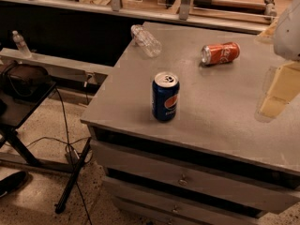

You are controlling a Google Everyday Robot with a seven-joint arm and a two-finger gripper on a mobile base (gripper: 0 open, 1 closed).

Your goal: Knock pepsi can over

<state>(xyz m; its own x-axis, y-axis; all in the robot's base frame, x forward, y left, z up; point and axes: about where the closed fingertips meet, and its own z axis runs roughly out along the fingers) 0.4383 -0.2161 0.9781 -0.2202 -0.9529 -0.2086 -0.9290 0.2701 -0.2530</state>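
The pepsi can (165, 97) is dark blue with a red-white-blue round logo and a silver top. It stands upright near the front left of the grey cabinet top (220, 102). My gripper (276, 95), pale yellow under a white arm part, hangs at the right edge of the view above the cabinet top. It is well to the right of the pepsi can and not touching it.
An orange-red soda can (220, 53) lies on its side at the back of the top. A clear plastic bottle (146, 41) lies near the back left corner. Drawers (187, 177) are below the top. A dark table (23, 97) and floor cables (65, 144) are at the left.
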